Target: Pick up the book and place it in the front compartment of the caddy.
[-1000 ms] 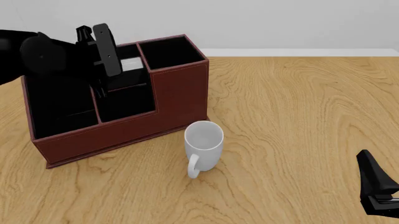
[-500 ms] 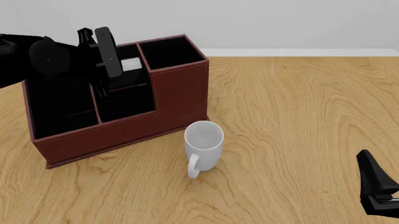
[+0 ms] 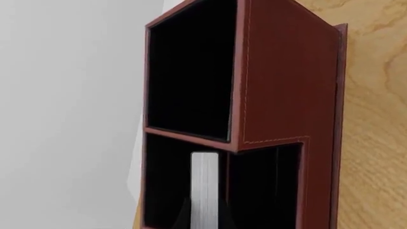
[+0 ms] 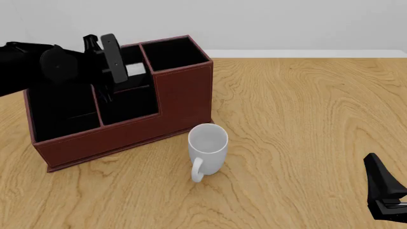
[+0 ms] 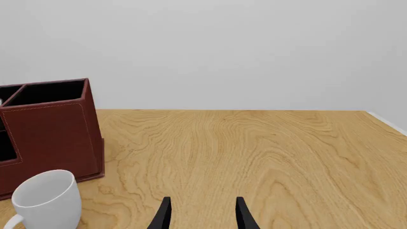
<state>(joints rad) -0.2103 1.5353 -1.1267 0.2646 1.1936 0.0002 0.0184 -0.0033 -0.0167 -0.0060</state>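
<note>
left pincer (image 4: pixel 109 71) sits over the middle section of the caddy (image 4: pixel 127 133), fingers reaching down into it. whether its jaws grip or stand apart cannot be told from the front view; in the left wrist view only dark finger tips show at the base of the book's white page edges, touching or not unclear. book (image 3: pixel 205 188) stands upright inside the caddy's middle section, in the part on the wall side of the divider, page edges facing the wrist camera; in the front view a white patch of it shows just behind the pincer. taller square end of the caddy lies next to that section, black inside. right pincer (image 5: pixel 201 214) hovers low over the desk (image 4: pixel 305 119) at the near right, well apart from the caddy, jaws parted a moderate way with nothing between them. white mug (image 4: pixel 207 148) stands upright on the desk just in front of the caddy's tall end, handle toward the arms' side.
</note>
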